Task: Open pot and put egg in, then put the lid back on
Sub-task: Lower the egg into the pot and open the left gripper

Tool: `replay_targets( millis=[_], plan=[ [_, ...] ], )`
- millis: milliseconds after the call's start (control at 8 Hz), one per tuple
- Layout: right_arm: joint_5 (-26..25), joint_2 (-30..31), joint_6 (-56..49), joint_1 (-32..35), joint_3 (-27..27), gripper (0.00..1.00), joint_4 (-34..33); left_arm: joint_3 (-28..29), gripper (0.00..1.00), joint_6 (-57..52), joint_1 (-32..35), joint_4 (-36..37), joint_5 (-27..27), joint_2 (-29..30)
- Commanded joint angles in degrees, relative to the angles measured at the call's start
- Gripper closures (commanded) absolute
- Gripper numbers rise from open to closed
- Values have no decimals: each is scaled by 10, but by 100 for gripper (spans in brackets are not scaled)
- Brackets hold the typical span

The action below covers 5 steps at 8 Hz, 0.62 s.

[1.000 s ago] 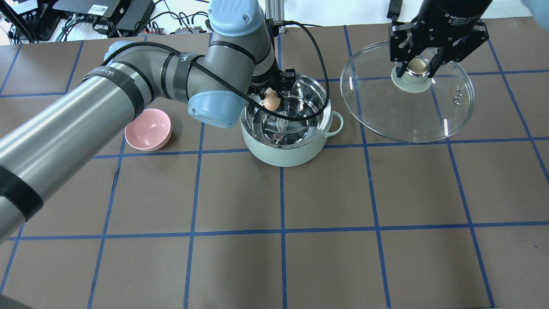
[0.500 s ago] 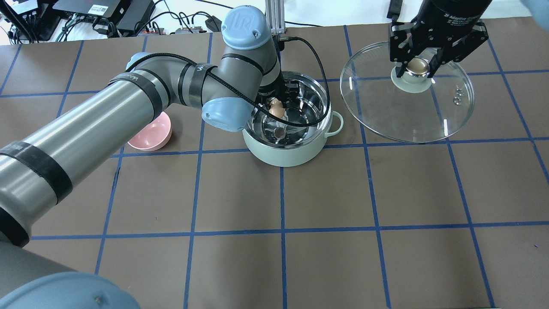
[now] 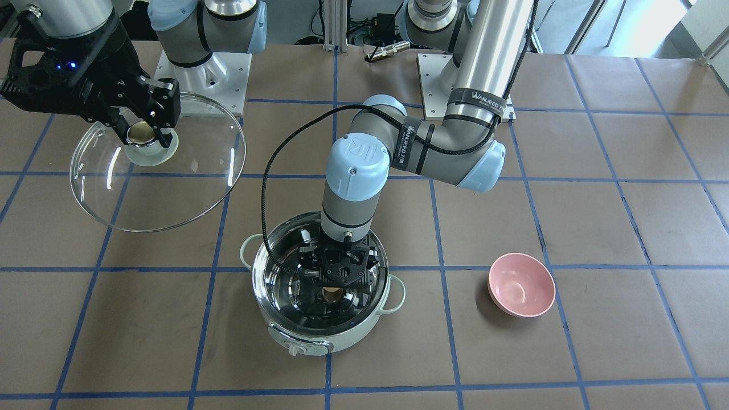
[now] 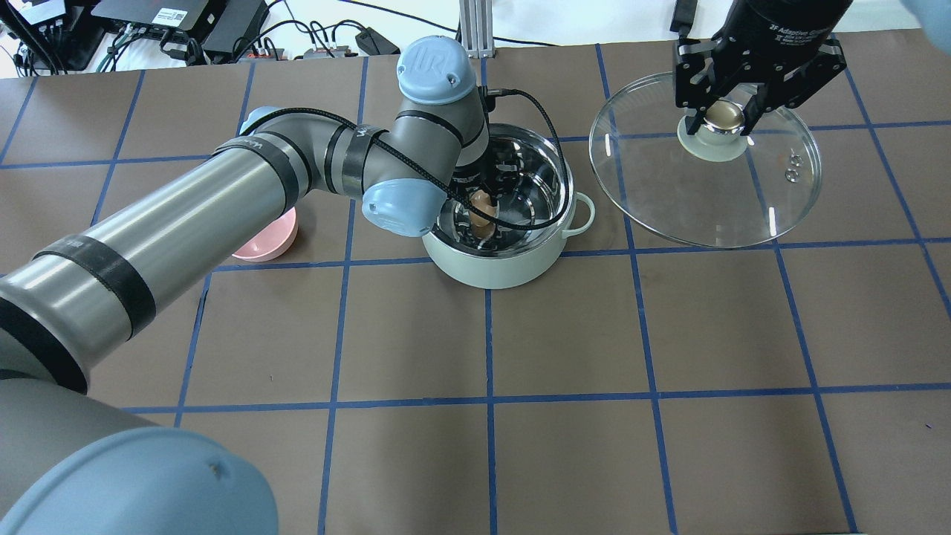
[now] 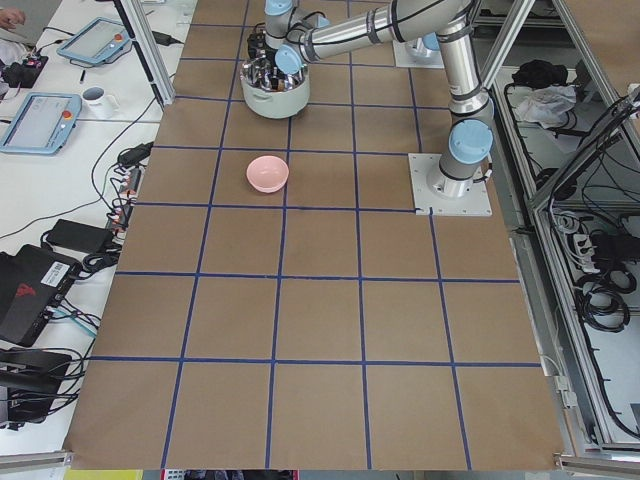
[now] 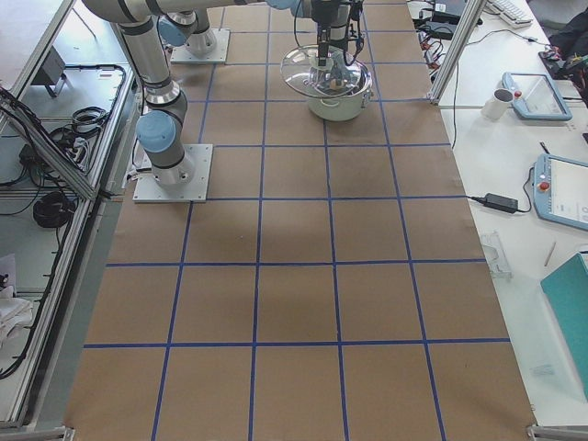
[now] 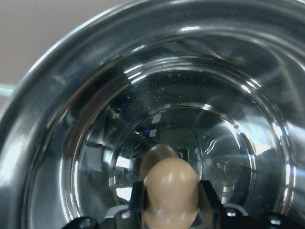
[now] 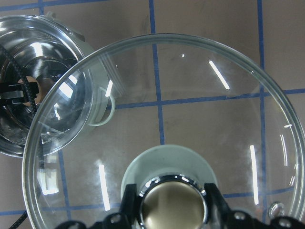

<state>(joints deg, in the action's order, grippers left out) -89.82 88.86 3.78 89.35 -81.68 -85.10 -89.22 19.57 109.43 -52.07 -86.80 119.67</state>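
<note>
The mint-green pot (image 4: 494,271) stands open on the table and also shows in the front-facing view (image 3: 342,336). My left gripper (image 4: 483,202) reaches down inside it, shut on the tan egg (image 4: 482,203). In the left wrist view the egg (image 7: 170,191) sits between the fingers above the shiny pot floor (image 7: 190,119). My right gripper (image 4: 722,117) is shut on the golden knob of the glass lid (image 4: 698,200) and holds it in the air to the right of the pot. In the right wrist view the lid (image 8: 190,95) fills the frame, with the pot (image 8: 28,71) at the left.
A pink bowl (image 3: 521,285) sits on the table beside the pot, partly hidden by my left arm in the overhead view (image 4: 264,241). Cables and electronics (image 4: 148,30) lie along the far edge. Blue tape lines grid the brown table.
My left gripper has gone down into the pot with the egg, from rim level to deep inside. The right gripper and the lid have not moved.
</note>
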Motion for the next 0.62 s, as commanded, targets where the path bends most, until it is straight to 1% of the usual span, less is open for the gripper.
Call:
replay_targets(
  millis=[0,125,250,375,500],
  plan=[
    [0,0,1,0,-1,78,0,-1,100,1,1,1,1,9],
    [0,0,0,0,-1,78,0,-1,100,4,2,1,22,9],
    [-1,0,0,0,-1,78,0,0,100,10,2,0,28,9],
    [0,0,0,0,-1,78,-1,0,85,11,2,0,28,9],
    [-1,0,1,0,-1,78,-2,0,56,10,2,0,28,9]
  ],
)
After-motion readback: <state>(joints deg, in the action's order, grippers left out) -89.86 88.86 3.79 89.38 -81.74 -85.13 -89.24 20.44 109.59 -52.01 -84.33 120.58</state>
